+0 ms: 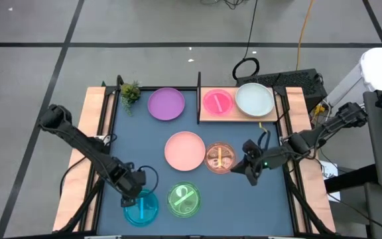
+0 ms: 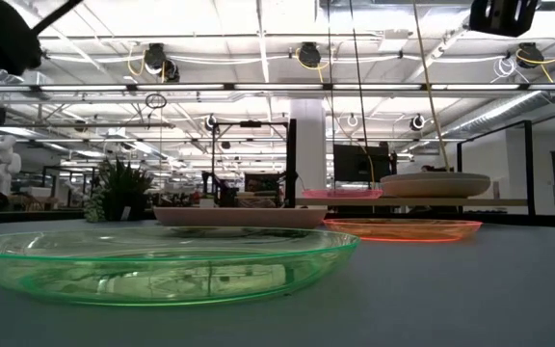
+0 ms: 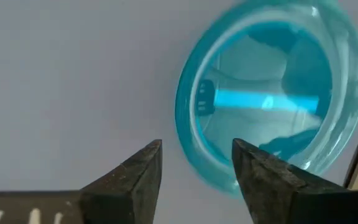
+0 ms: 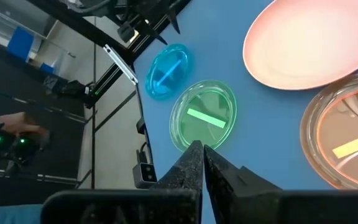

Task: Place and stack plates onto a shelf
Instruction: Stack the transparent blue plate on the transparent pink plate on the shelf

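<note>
- Left gripper point(image 3: 196, 167): you saw its two dark wedge-shaped fingers spread apart and holding nothing, poised over the rim of the cyan plate point(image 1: 141, 206), the plate farthest from the shelf point(image 1: 207, 114). The gap looked set to straddle that rim, probably so the thin edge could be pinched.
- Cyan plate: a small round dish of clear blue plastic with a raised lip and a pale stick-like bar across its middle. It lay flat on the blue table point(image 1: 138, 143), well apart from the shelf.
- Right gripper point(image 1: 249, 174): its fingers were pressed together with nothing between them. It hung just beside the orange-brown plate point(image 1: 220, 157), on the plate's right side, apparently waiting.
- Orange-brown plate: small and translucent, with stick pieces inside. It touched or slightly overlapped the larger, opaque pink plate point(image 1: 185, 151), nearer the shelf than the cyan one.
- Green plate point(image 1: 184, 200): small, clear and glossy. It sat just beside the cyan plate, a little nearer the shelf.
- Shelf: a flat light-wood board with a thin black upright point(image 1: 199, 98) at one end. It already carried the magenta plate point(image 1: 217, 101) next to the upright and the pale mint-white plate point(image 1: 254, 99) beside it, so the board looked full and further plates would probably need stacking.
- Purple plate point(image 1: 166, 103): large, opaque and matte. It rested on the table just past the upright, off the shelf.
</note>
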